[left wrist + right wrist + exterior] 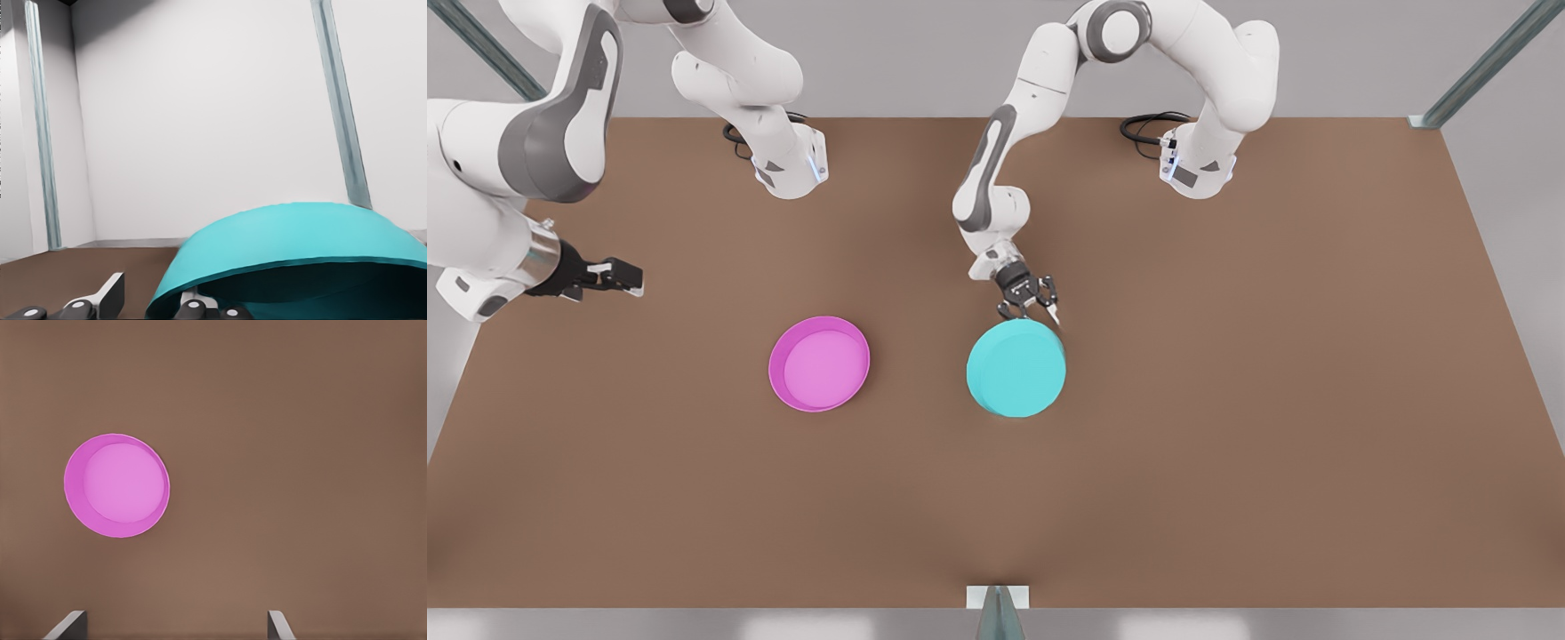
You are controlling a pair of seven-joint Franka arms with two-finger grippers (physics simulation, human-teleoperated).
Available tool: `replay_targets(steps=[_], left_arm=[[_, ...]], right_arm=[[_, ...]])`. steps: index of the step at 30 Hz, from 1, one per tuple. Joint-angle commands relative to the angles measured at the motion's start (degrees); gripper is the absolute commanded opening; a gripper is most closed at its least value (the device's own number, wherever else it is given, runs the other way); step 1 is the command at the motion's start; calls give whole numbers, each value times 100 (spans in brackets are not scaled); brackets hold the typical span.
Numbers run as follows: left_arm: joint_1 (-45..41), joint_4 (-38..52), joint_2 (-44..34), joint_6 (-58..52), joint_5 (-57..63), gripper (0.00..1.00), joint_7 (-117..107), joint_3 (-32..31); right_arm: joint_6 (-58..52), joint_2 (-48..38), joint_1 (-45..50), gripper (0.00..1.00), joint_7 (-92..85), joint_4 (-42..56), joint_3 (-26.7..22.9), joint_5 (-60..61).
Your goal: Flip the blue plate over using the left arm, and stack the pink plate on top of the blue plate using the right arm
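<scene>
The blue plate (1016, 369) lies base up on the brown table, at the front view's right of centre. In the left wrist view the blue plate (293, 243) is tilted, its near rim raised and its dark inside showing. My left gripper (1032, 307) is at the plate's far rim, open, with the rim between its spread fingers and one fingertip (112, 293) apart from the rim. The pink plate (819, 363) sits upright, to the front view's left of the blue one, and also shows as the pink plate (117, 485) below my right wrist. My right gripper (624, 277) waits open at the front view's left, high above the table.
The brown table (1227, 444) has wide bare room around both plates. The two arm bases (791, 169) stand along the far edge with black cables beside them. Metal frame posts (1485, 67) rise at the corners.
</scene>
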Motion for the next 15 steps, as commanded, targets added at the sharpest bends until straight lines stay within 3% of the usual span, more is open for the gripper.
replay_targets(steps=[1, 3, 7, 10, 12, 14, 15], left_arm=[[-135, 3, -104, -382, -427, 55, -525, -3], [-346, 21, -535, -558, -813, 55, -157, -12], [-443, 29, -640, -777, -1139, 55, -86, -267], [-478, 170, -790, -883, -2079, 60, 1627, -328], [-478, 161, -1088, -1866, -2878, 60, 3682, -425], [-478, 345, -1949, -3439, -3880, 59, 6696, -425], [-373, 1249, -2837, -4257, -4320, 60, 8384, 409]], right_arm=[[5, 3, 11, 100, -61, 3, -4, 11], [5, 3, 11, 100, -61, 11, 5, 11], [5, 3, 11, 100, -70, 11, 5, 11], [5, 11, 11, 100, -70, 11, -4, 11], [5, 11, 20, 100, -70, 11, 5, 11], [5, 11, 20, 100, -70, 11, 5, 11], [5, 29, 11, 100, -79, 11, 5, 11]])
